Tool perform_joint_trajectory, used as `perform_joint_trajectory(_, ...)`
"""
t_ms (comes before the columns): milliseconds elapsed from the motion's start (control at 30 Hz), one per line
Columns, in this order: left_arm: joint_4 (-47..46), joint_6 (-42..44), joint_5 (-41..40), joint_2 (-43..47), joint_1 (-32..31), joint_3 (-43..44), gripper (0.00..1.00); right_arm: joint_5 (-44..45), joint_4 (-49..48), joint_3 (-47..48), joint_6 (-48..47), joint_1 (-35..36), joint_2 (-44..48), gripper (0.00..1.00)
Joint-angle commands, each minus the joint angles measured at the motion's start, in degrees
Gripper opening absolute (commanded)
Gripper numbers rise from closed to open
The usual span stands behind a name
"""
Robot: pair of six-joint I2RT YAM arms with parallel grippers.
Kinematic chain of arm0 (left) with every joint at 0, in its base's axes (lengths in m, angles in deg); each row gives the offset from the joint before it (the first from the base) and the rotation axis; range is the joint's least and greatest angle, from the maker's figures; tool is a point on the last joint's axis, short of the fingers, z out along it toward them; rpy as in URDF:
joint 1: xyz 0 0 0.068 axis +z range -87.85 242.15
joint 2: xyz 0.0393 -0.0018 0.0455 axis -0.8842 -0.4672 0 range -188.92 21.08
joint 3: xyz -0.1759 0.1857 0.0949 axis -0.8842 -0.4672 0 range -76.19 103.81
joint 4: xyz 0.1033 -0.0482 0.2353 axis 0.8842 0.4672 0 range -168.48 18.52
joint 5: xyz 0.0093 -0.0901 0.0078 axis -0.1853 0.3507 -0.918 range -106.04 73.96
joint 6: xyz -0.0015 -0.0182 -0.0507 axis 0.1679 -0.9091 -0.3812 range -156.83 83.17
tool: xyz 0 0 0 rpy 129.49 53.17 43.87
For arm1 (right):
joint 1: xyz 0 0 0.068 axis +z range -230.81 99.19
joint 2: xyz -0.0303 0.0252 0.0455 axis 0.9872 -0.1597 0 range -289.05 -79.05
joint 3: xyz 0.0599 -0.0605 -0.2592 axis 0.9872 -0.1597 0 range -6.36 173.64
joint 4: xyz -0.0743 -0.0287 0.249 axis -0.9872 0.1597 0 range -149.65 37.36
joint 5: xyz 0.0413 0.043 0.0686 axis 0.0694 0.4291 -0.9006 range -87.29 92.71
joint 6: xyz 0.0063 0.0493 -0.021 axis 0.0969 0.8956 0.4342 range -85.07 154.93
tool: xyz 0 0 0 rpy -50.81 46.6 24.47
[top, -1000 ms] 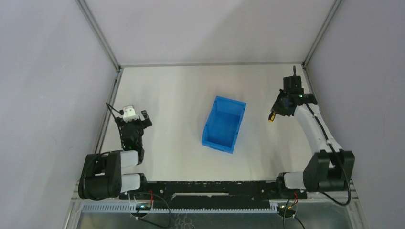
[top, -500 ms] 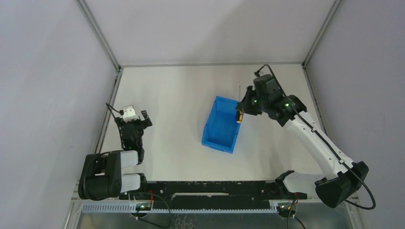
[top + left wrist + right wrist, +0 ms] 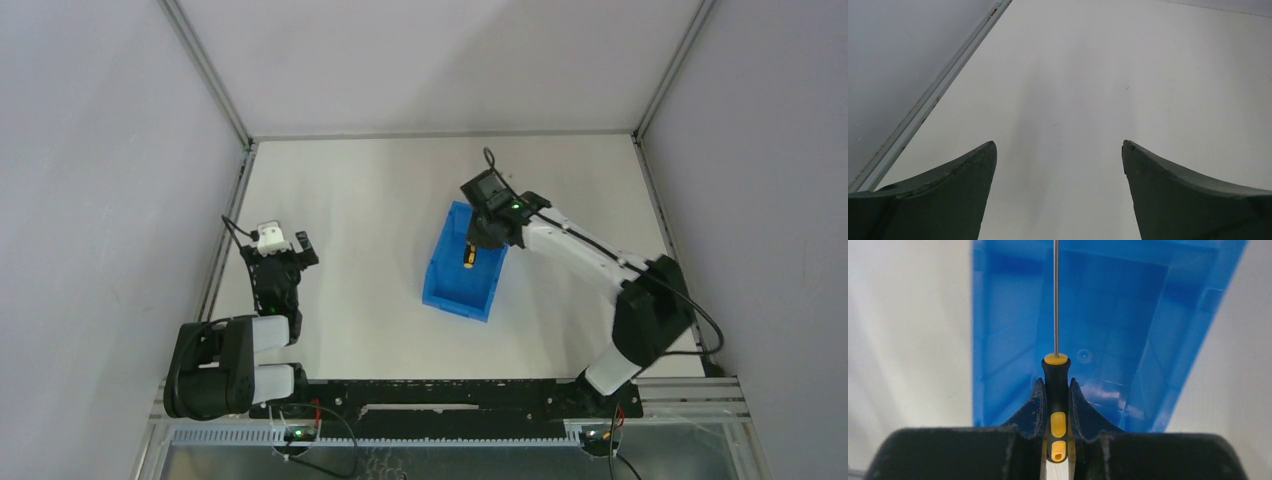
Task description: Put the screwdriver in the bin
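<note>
The bright blue bin (image 3: 455,285) sits near the middle of the table. My right gripper (image 3: 472,248) hangs over the bin's far end, shut on the screwdriver (image 3: 468,256). In the right wrist view the fingers (image 3: 1034,410) clamp the black and yellow-orange handle of the screwdriver (image 3: 1056,385), and its thin shaft points out over the open inside of the bin (image 3: 1128,330). My left gripper (image 3: 283,248) is open and empty at the left side of the table. In the left wrist view only its two dark fingertips (image 3: 968,175), bare table, a metal rail and grey wall show.
A metal frame rail (image 3: 225,230) runs along the table's left edge, close to the left gripper. Grey walls enclose the table on three sides. The right arm (image 3: 590,255) stretches across the table's right half.
My right arm has swung from the far right of the table leftward, carrying the screwdriver to above the bin's far end. The left arm has not moved.
</note>
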Motion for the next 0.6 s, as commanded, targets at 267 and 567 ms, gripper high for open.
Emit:
perform_joint_trajectory(267,-2.19,1.19,-0.22,0.94,-0.24,2.46,1.0,6.14,-6.05,1.06,7.38,2.44,-17.4,0.2)
perform_joint_trajectory(567,-2.19,1.18,-0.2,0.95,-0.22,2.49,1.0,8.55,-4.76,1.0,9.06,3.68,-20.86,0.4)
